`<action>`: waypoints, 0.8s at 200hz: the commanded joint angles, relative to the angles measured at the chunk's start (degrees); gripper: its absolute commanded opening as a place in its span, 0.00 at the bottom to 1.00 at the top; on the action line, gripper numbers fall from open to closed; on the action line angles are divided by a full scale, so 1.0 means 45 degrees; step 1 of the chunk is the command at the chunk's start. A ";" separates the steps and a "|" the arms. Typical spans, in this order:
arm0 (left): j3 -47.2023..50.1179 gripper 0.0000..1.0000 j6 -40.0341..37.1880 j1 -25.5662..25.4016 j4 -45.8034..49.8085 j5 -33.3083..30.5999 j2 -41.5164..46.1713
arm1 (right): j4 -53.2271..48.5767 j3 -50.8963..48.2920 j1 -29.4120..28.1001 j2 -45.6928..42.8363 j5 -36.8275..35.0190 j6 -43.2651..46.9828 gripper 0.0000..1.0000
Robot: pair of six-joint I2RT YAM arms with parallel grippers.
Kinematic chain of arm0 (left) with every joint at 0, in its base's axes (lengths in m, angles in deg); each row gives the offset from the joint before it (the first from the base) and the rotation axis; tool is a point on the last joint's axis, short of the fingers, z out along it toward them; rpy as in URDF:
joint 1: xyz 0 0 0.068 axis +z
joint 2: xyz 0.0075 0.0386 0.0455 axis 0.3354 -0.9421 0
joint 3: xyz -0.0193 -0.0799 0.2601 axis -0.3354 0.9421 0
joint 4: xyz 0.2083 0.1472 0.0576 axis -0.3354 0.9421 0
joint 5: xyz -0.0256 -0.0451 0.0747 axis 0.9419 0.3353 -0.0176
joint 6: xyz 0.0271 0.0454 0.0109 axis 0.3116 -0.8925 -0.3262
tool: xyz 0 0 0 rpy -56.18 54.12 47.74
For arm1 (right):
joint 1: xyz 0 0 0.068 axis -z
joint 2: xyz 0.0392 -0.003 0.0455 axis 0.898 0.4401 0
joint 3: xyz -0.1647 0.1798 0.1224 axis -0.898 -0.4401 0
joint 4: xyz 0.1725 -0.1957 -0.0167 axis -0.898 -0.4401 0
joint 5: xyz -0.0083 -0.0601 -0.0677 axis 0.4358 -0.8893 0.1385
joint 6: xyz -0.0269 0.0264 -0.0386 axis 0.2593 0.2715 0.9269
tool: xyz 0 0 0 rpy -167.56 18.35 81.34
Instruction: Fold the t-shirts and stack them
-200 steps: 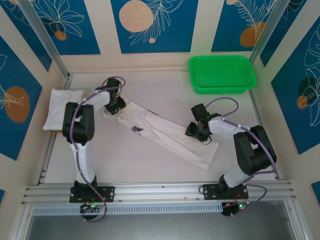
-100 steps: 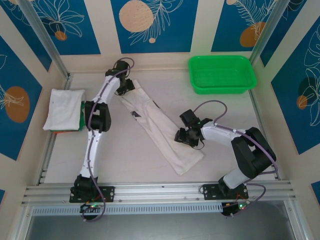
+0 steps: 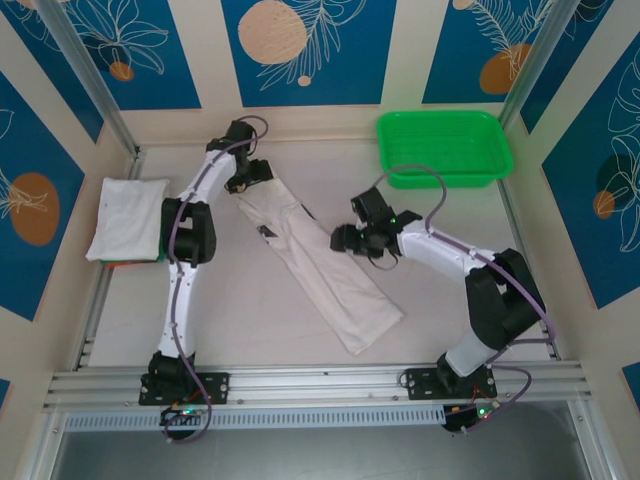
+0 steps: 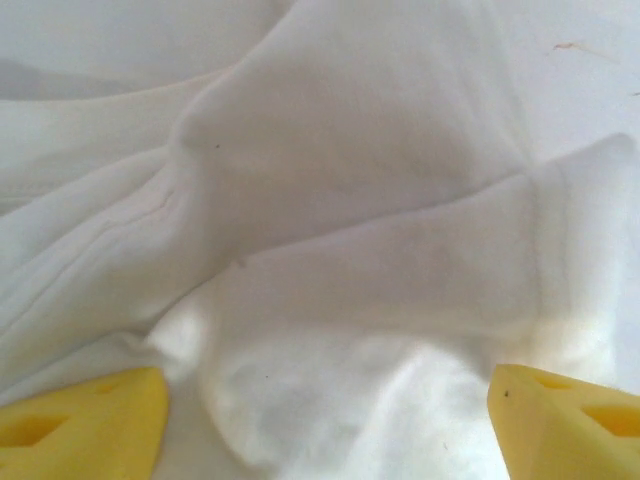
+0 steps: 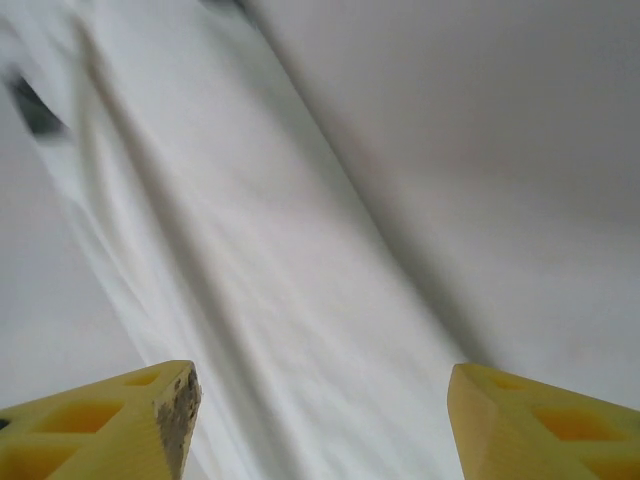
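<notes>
A white t-shirt (image 3: 315, 265), folded into a long strip, lies slanting on the table from far left to near right. A small dark label (image 3: 270, 232) shows on it. My left gripper (image 3: 250, 176) is at the strip's far end. In the left wrist view it (image 4: 325, 425) is open, with bunched cloth (image 4: 330, 250) lying between the yellow fingertips (image 4: 85, 420). My right gripper (image 3: 350, 240) is over the strip's right edge near its middle. It (image 5: 320, 420) is open just above the smooth cloth (image 5: 250, 260), which looks blurred. A second t-shirt (image 3: 128, 217) lies folded at the left.
A green mesh basket (image 3: 443, 148) stands at the back right. Something red and green (image 3: 130, 263) peeks out under the folded shirt on the left. Bare table (image 3: 250, 320) lies in front of the strip, and metal rails (image 3: 320, 385) run along the near edge.
The strip has swung to a steeper slant, its far end carried toward the back wall by my left gripper. My right gripper has moved back and left along the strip's right edge.
</notes>
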 commanded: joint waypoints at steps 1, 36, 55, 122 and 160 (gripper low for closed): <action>0.1242 0.95 -0.0330 0.0116 -0.0878 -0.0035 0.2552 | 0.0924 0.1841 0.0345 0.1700 0.0449 0.1757 0.68; 0.6748 1.00 -0.0157 0.0120 -0.3307 -0.0655 0.6680 | 0.0887 0.5817 0.0606 0.5204 0.1636 0.2670 0.64; 1.0334 1.00 -0.0234 0.0130 -0.5084 -0.0978 0.8844 | 0.0357 0.8154 0.0703 0.7102 0.2598 0.2761 0.63; 1.7000 1.00 -0.0032 0.0157 -0.6047 -0.0794 1.2964 | -0.1672 1.4170 0.0650 1.2113 0.5682 0.2384 0.55; 1.7468 1.00 0.0244 0.0147 -0.6097 -0.0527 1.3013 | -0.1832 1.5501 0.0697 1.3172 0.6422 0.1892 0.33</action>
